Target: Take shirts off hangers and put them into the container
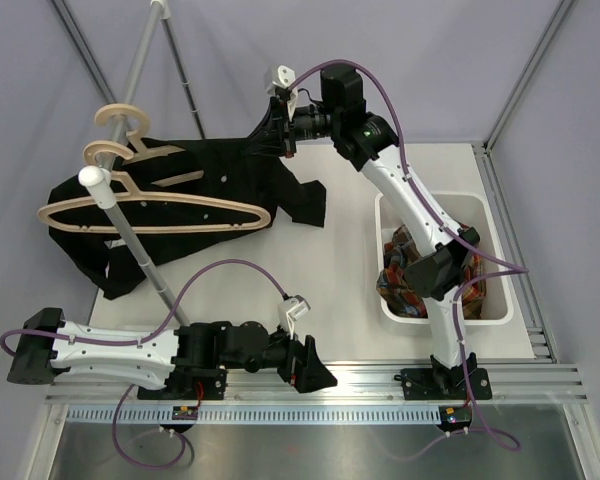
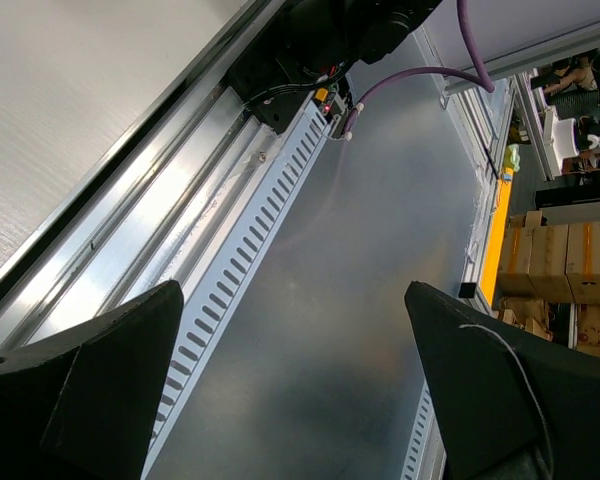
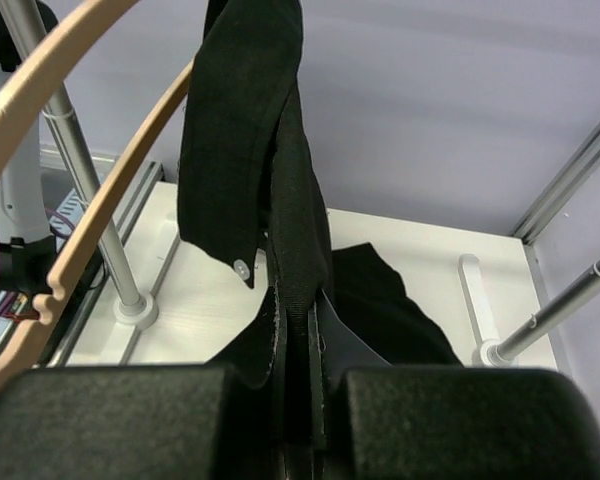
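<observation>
1. The right gripper (image 1: 283, 128) is clamped on a fold of the black shirt (image 1: 230, 185). Its wrist view shows the cloth squeezed flat between the jaws, with a pale button (image 3: 242, 268) just beyond the grip.
2. The left gripper (image 1: 310, 365) is spread wide and holds nothing. It is parked low at the middle of the table's (image 1: 330, 290) near edge.
3. The black shirt stretches from the gripped point near the middle of the far edge across to the far-left corner. There it drapes around the two wooden hangers (image 1: 155, 218) on the grey rail (image 1: 140, 70). Whether a hanger arm sits inside it, I cannot tell.
4. The plaid shirt (image 1: 405, 270) already lies bunched in the container (image 1: 485, 215) at the right edge.
5. Handling, as a judgement: the shirt is light, limp cloth that will sag and trail. It gives no stiffness to push against, so it must be pulled or lifted.
6. A doubled hem or the button placket, as pinched now, looks like the soundest hold. A single layer could slip out.
7. The snag risks are on the left: the bowed hanger arms, their hooks and the slanting rail. Cloth dragged sideways could catch there and swing a hanger.
8. The table between the shirt and the container has nothing on it. However, the right arm's own elbow hangs over the container, so the trailing cloth needs height to clear the container's rim.
</observation>
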Robot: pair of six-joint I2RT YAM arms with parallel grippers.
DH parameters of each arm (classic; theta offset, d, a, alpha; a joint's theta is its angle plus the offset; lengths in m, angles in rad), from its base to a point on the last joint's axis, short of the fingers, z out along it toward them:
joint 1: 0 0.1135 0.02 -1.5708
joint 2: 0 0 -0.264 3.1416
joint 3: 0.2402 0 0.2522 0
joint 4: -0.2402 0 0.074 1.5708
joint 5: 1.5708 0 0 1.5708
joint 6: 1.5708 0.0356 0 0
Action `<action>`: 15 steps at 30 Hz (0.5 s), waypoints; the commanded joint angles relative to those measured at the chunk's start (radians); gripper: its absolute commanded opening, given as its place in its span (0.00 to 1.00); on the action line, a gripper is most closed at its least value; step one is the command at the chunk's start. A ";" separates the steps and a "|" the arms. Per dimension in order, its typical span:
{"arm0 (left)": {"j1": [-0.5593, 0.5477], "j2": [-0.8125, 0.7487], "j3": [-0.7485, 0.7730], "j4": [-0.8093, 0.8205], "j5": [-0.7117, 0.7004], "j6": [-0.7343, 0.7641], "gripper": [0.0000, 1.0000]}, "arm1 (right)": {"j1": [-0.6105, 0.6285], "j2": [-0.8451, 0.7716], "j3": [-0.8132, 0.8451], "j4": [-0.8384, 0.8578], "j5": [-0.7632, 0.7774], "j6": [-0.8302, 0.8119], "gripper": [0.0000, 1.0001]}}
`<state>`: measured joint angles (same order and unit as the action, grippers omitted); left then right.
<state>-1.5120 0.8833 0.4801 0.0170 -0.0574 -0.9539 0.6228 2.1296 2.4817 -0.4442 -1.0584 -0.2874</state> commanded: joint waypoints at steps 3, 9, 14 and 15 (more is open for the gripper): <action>-0.007 -0.001 0.009 0.060 -0.007 0.001 0.99 | 0.015 -0.072 -0.096 0.327 -0.011 0.220 0.00; -0.014 -0.006 0.009 0.069 -0.016 0.000 0.98 | 0.014 -0.171 -0.266 0.562 0.064 0.378 0.00; -0.027 -0.024 0.017 0.041 -0.050 0.024 0.99 | 0.009 -0.237 -0.326 0.550 0.124 0.360 0.00; -0.030 -0.036 0.023 0.034 -0.059 0.029 0.99 | 0.005 -0.247 -0.339 0.547 0.136 0.358 0.00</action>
<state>-1.5295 0.8803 0.4801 0.0177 -0.0704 -0.9493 0.6277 2.0060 2.1441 -0.0330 -0.9752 0.0391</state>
